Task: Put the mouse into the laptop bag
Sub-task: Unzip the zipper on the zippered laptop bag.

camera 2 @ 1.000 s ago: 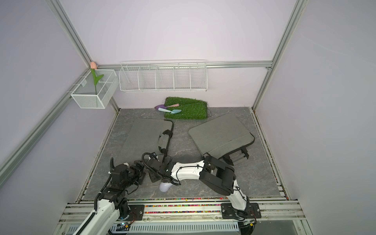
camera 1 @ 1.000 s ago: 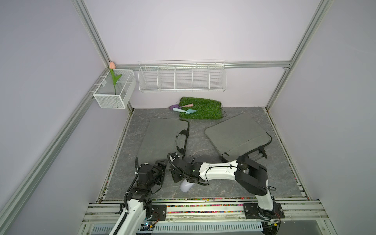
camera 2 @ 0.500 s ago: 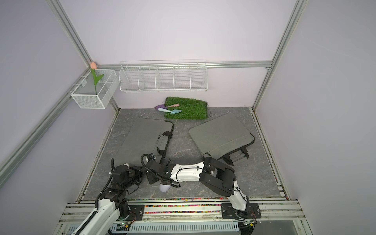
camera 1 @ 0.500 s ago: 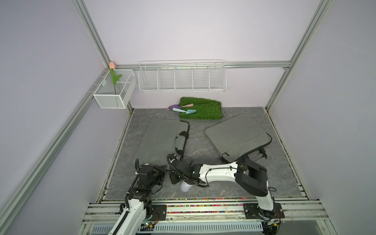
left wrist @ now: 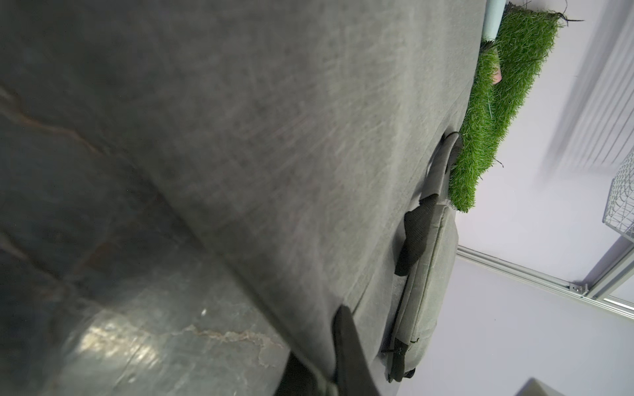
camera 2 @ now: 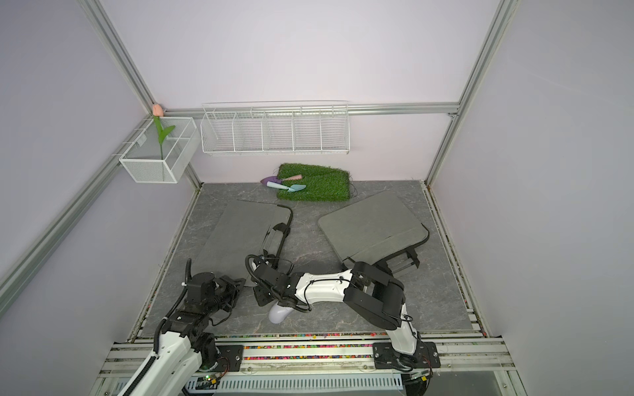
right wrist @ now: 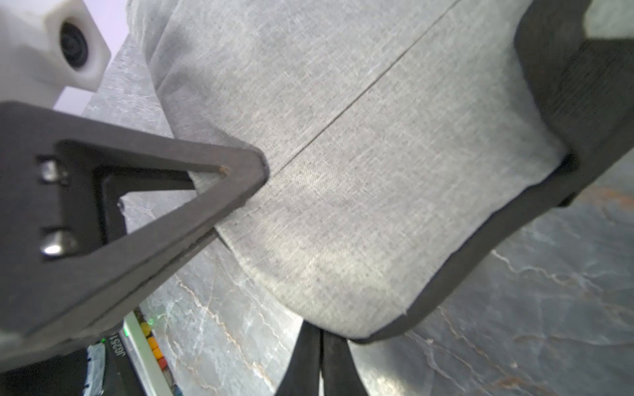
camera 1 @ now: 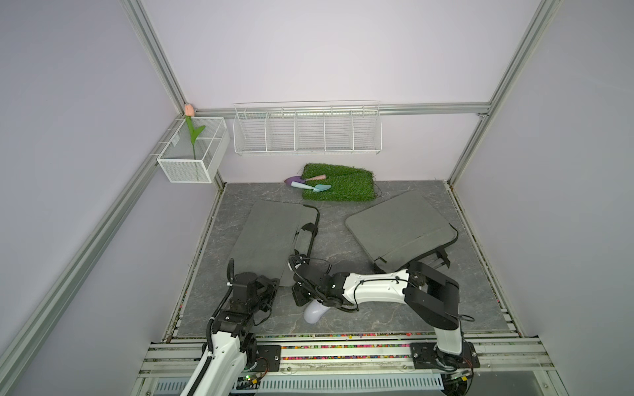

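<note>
Left gripper (camera 1: 271,284) pinches the near edge of the laptop bag (camera 1: 271,236). Right gripper (right wrist: 320,339) is closed at its corner; we can't tell on what. Mouse (camera 1: 315,312) sits on the counter (camera 1: 377,315) beside the bag, so we haven't bagged it yet.

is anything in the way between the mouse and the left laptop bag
Yes. The right gripper sits between the mouse and the laptop bag, its fingers shut at the bag's near corner, its wrist overhanging the mouse. The left gripper pinches that same edge.
</note>
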`<state>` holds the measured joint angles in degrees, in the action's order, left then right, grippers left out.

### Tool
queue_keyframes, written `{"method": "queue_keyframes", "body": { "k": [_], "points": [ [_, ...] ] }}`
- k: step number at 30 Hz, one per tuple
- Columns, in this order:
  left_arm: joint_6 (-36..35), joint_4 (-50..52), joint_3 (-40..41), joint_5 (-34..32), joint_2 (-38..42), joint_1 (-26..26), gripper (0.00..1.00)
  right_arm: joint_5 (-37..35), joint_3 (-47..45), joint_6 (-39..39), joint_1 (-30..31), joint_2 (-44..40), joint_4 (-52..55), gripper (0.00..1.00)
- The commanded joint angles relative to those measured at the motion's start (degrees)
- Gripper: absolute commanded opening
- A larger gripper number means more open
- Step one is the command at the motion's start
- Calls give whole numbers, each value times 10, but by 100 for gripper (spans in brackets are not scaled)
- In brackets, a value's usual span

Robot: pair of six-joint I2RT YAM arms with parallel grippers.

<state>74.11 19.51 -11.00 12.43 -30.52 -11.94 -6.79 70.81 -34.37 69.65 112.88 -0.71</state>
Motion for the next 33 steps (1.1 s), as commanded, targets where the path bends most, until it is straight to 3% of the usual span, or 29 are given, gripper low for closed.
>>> {"method": "queue_keyframes", "body": {
  "k": [1, 9, 15, 19, 22, 26, 33],
  "points": [
    [-34, 63, -46, -37, 11, 8, 0, -80, -24, 42, -44, -17, 46, 6],
    [-67, 120, -79, -43, 15, 47, 0, -79, -32, 108, -66, -31, 54, 6],
    [-91, 70, -96, -38, -65, 73, 0, -9, -78, 120, -28, -96, 54, 6],
    [-99, 45, -109, -30, -119, 73, 0, 14, -72, 115, -9, -88, 59, 6],
    [-115, 97, -132, -57, -102, 73, 0, -13, -63, 107, -30, -64, 68, 6],
    [-149, 189, -159, -108, -31, 76, 0, 23, -57, 112, -93, -33, 40, 6],
    [-178, 236, -172, -75, -17, 105, 0, -13, 37, 155, -127, 24, 70, 6]
  ]
}}
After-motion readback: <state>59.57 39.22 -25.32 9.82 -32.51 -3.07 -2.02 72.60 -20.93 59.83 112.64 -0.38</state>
